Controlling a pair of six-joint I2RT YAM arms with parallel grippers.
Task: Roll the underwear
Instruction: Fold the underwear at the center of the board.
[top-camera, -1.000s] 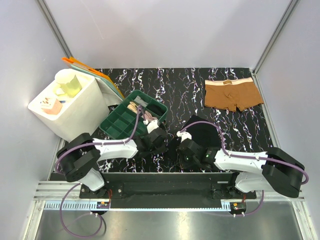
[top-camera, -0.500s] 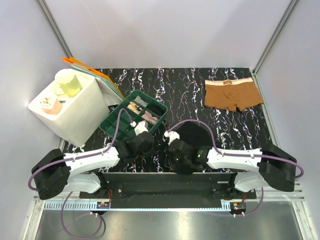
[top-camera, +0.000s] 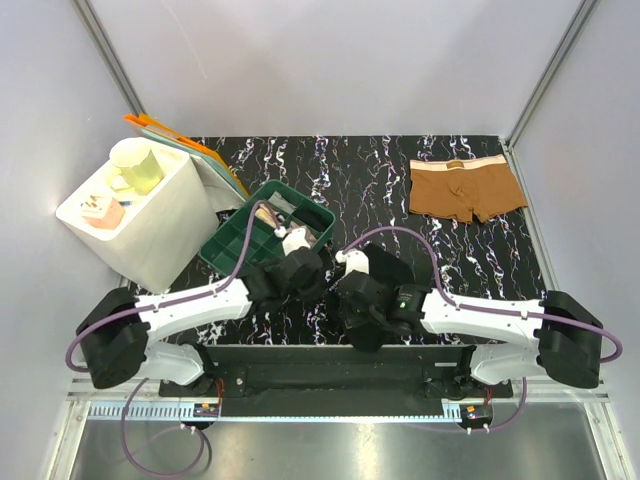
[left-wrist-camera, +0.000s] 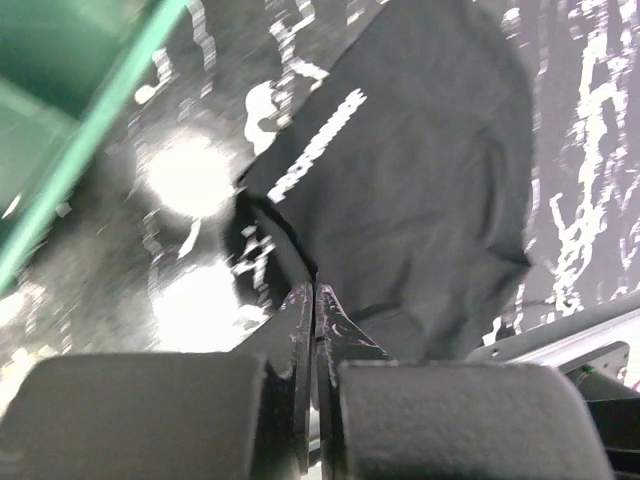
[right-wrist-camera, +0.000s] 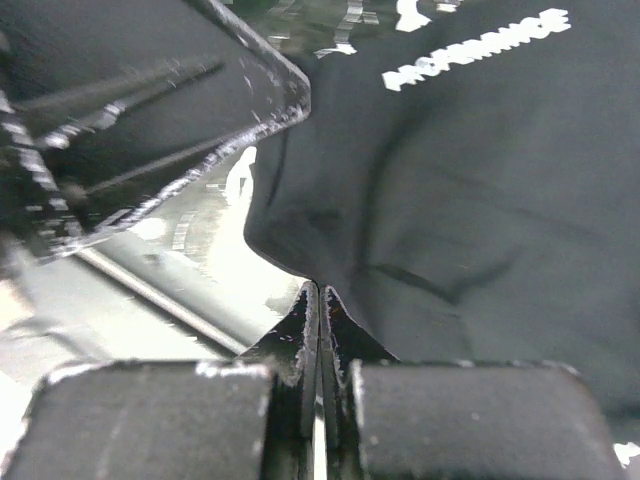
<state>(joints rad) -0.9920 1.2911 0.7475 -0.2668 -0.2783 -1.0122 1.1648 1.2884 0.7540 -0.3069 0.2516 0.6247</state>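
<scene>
The black underwear (top-camera: 393, 267), with white waistband lettering, hangs from my two grippers near the table's front edge. My left gripper (left-wrist-camera: 315, 290) is shut on the edge of the black underwear (left-wrist-camera: 420, 170) just below the lettering. My right gripper (right-wrist-camera: 318, 288) is shut on a folded corner of the same black underwear (right-wrist-camera: 480, 180). In the top view the left gripper (top-camera: 312, 280) and the right gripper (top-camera: 348, 292) sit close together, hiding much of the fabric. The brown underwear (top-camera: 465, 190), with a pale waistband, lies flat at the back right, away from both arms.
A green compartment tray (top-camera: 228, 255) with small items stands just behind my left wrist. Left of it stands a white box (top-camera: 150, 235) holding a pale cup (top-camera: 137, 165), with orange and teal folders (top-camera: 190, 150) leaning behind. Grey walls close in the marbled black table (top-camera: 340, 170).
Both grippers stayed shut. They swung left and toward the near edge with the black underwear, then came back slightly toward the tray; the fabric is now more bunched.
</scene>
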